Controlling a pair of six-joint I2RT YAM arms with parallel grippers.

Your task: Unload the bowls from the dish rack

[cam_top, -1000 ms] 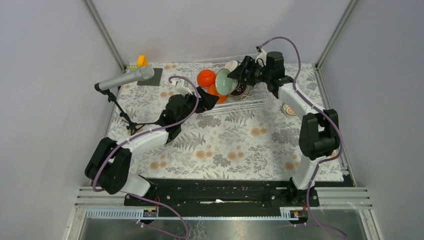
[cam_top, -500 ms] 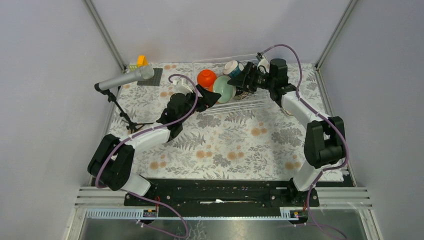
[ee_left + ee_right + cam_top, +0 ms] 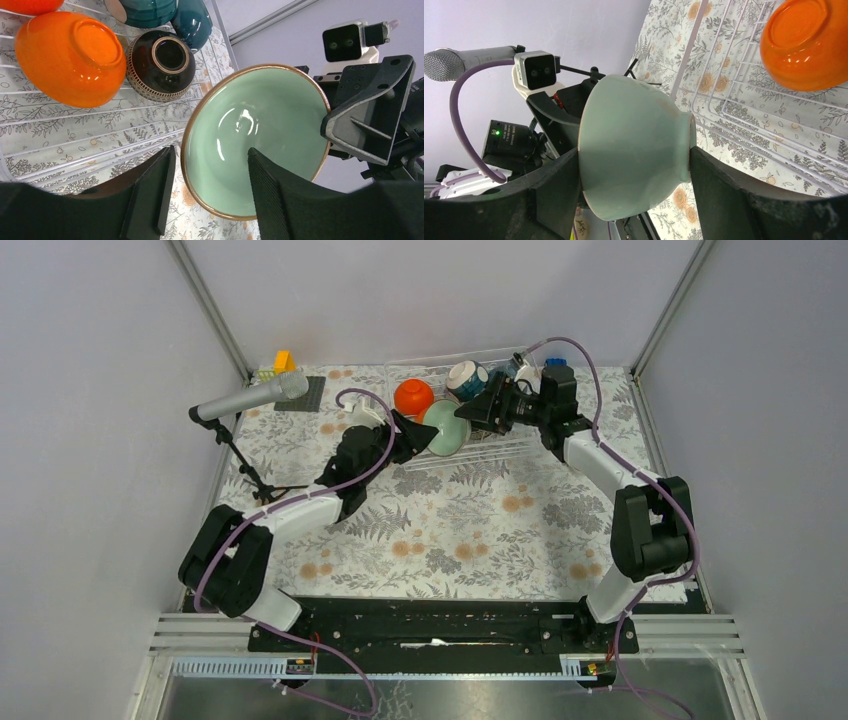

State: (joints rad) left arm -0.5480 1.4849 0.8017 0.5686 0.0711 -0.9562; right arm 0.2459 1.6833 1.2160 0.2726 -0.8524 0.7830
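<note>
The right gripper [image 3: 490, 405] pinches the mint green bowl [image 3: 445, 428] sideways over the dish rack's [image 3: 500, 447] near edge, so next, I think, the wide-spread left gripper [image 3: 210, 185] must close on its rim.

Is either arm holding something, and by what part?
The right gripper holds the mint green bowl, one finger at its rim, the other at its foot. The left gripper is open around the rim, not closed on it.

Lab cell with grey walls [image 3: 90, 390], aluminium framing [image 3: 207, 308].
</note>
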